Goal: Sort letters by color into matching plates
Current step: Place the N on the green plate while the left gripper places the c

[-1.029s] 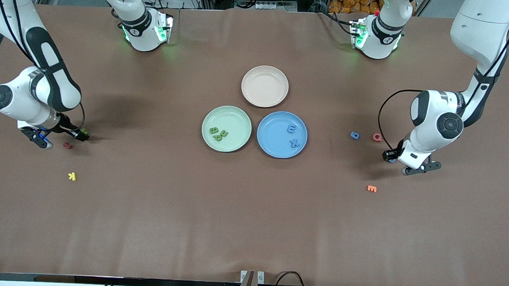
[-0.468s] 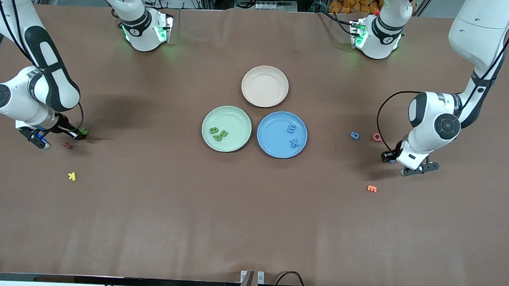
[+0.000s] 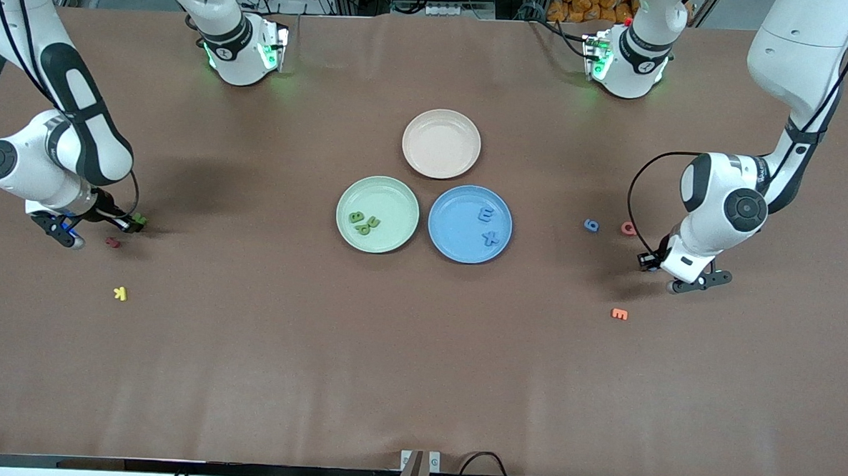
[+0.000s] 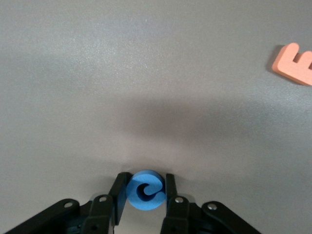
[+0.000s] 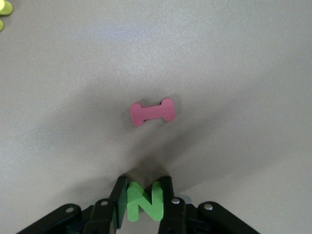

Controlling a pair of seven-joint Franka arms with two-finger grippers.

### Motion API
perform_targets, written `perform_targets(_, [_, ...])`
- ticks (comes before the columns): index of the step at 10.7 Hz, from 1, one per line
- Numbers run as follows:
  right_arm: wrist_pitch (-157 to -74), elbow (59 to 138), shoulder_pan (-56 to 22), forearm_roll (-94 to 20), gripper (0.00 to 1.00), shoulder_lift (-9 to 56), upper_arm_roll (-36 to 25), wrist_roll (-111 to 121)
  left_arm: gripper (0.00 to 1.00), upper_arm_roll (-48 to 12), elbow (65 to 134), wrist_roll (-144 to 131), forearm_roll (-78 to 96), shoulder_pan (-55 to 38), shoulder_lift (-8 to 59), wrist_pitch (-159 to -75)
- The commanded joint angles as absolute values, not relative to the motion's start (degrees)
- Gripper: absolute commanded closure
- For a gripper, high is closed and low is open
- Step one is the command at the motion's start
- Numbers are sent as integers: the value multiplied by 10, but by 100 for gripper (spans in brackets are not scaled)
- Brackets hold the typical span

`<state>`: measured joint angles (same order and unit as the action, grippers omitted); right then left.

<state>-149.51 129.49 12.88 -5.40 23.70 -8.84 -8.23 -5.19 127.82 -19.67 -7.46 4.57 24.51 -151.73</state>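
My left gripper [image 3: 647, 262] is shut on a round blue letter [image 4: 145, 190], low over the table toward the left arm's end. My right gripper [image 3: 135, 223] is shut on a green letter N [image 5: 145, 201], low over the table toward the right arm's end. The mint green plate [image 3: 391, 194] holds three green letters [image 3: 364, 221]. The blue plate [image 3: 451, 233] beside it holds a blue E [image 3: 485, 213] and a blue X [image 3: 492, 237]. Another blue letter [image 3: 591, 224] lies on the table between the blue plate and my left gripper.
An empty beige-pink plate [image 3: 441, 143] sits farther from the camera than the two plates. A red letter [image 3: 628, 228] and an orange E [image 3: 619, 314] lie near my left gripper. A red I [image 3: 112, 241] and a yellow K [image 3: 120, 293] lie near my right gripper.
Both arms have shifted only slightly at their spots. The letters on the table and in the plates have not moved.
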Motion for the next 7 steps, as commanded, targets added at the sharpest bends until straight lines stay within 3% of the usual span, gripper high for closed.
perform_targets(1, [-1496, 1295, 137, -60, 73, 239, -80, -75, 100, -53, 1281, -186, -61, 46, 238, -1523])
perform_targets(7, [-1463, 1295, 97, -86, 77, 210, -81, -93, 100, -74, 1265, -198, -61, 42, 203, -1469])
